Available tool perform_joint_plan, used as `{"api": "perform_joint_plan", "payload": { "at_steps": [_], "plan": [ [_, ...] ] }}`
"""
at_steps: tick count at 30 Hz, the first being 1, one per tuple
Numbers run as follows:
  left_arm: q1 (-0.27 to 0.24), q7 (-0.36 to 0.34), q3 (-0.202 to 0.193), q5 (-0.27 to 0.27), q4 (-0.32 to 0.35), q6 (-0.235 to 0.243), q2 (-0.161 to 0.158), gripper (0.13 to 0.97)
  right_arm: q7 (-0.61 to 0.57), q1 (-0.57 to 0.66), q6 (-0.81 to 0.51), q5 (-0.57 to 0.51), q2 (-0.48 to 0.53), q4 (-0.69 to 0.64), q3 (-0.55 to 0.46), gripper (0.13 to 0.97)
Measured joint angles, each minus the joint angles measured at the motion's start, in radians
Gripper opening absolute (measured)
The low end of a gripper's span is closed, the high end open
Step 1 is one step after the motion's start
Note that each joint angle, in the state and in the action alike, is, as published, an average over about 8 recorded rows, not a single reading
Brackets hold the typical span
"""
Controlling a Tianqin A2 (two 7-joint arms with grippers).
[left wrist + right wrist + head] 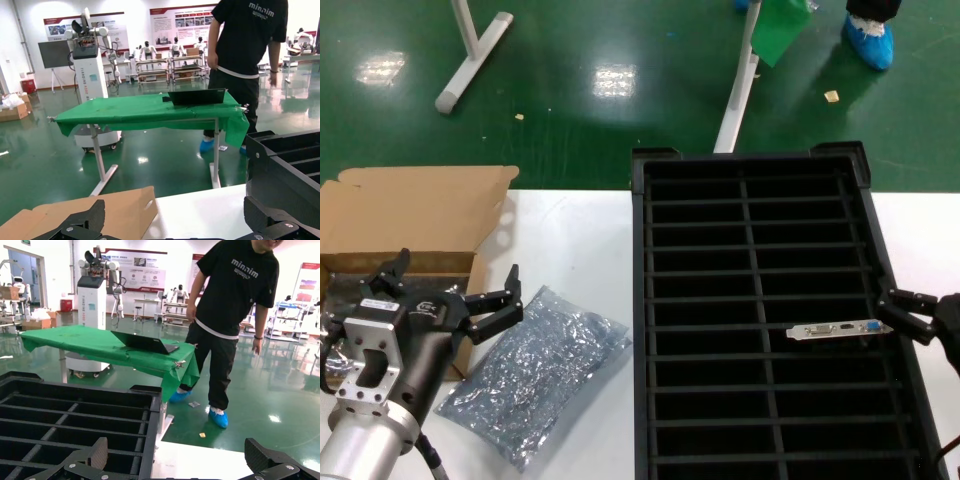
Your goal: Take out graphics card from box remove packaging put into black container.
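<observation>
1. Right now, you are looking at the black container [760, 310] filling the middle and right of the white table [580, 230], its two columns of narrow slots running away from the robot.
2. You are seeing the box [410, 215] sitting at the table's far left corner, flaps up, just behind the left arm.
3. You are seeing the packaging [535, 370] lying flat and emptied on the table between the box and the container, close beside the left gripper [450, 290] on its inner side.
4. You are holding the left gripper with its fingers spread apart and nothing between them, hovering over the near edge of the box; judging from this, that arm is idling.
5. You are keeping the right gripper [912, 322] at the container's right rim, fingers apart and gripping nothing.
6. You are finding the graphics card [835, 329] standing in a right-column slot, only its silver bracket showing, with the blue port at the end nearest the right gripper.
7. The card's long axis is lying along the slot, across the crate, and it sits just inward of the right fingertips, perhaps touching; the right arm is far nearer, so any seating nudge or retreat is probably falling to it.
</observation>
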State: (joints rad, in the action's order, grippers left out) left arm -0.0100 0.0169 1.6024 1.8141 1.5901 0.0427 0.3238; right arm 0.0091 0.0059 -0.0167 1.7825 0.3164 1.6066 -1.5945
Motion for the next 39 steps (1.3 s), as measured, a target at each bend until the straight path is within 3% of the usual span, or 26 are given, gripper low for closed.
{"api": "perform_joint_plan", "payload": {
  "at_steps": [39],
  "plan": [
    [0.000, 0.000, 0.000, 0.000, 0.000, 0.000, 0.000, 0.966, 0.000, 0.000, 0.000, 0.000, 0.000, 0.000, 0.000, 0.966]
  ]
}}
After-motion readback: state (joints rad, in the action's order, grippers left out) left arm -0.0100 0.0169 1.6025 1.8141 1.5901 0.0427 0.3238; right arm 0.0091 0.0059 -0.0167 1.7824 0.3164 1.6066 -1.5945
